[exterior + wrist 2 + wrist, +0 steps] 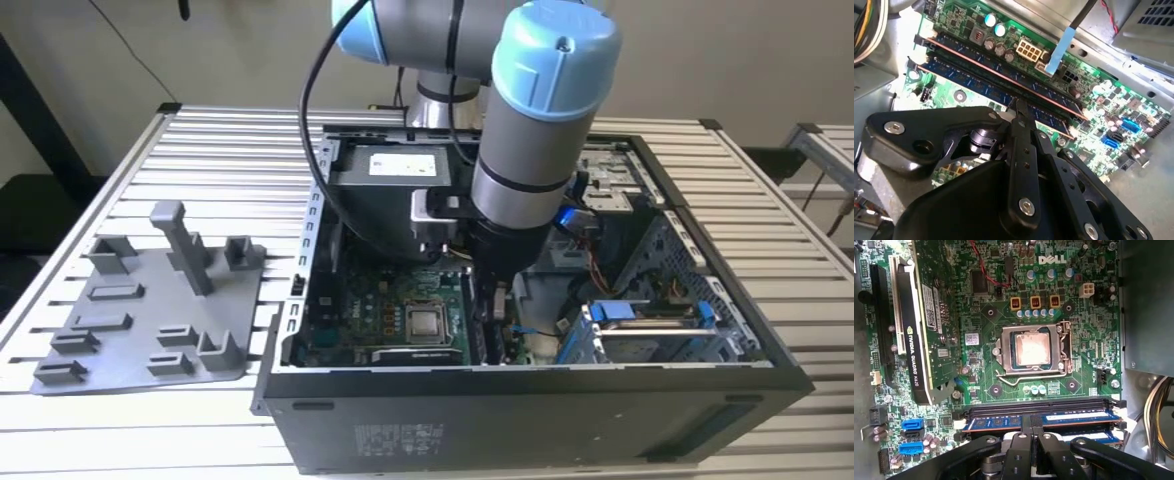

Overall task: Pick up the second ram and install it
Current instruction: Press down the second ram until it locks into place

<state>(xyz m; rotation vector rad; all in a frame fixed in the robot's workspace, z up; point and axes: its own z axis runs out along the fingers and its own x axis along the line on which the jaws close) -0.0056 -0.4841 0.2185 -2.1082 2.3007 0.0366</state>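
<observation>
The second ram (969, 87) (1079, 418) is a long blue stick standing on edge in a motherboard slot inside the open computer case (534, 395). My gripper (1018, 106) (1032, 419) (498, 315) reaches down into the case. Its black fingers are shut together, and their tips rest on the stick's top edge near the middle. The jaws line up along the stick, not across it. Another ram stick (984, 70) (1094, 436) sits in the slot right beside it.
A CPU socket (1031, 350) (427, 322) lies beside the ram slots, and a graphics card (919, 325) stands beyond it. A blue-tipped cable (1059, 50) hangs near the slots. The drive cage (641, 315) is close by. A grey fixture plate (147, 310) lies outside the case.
</observation>
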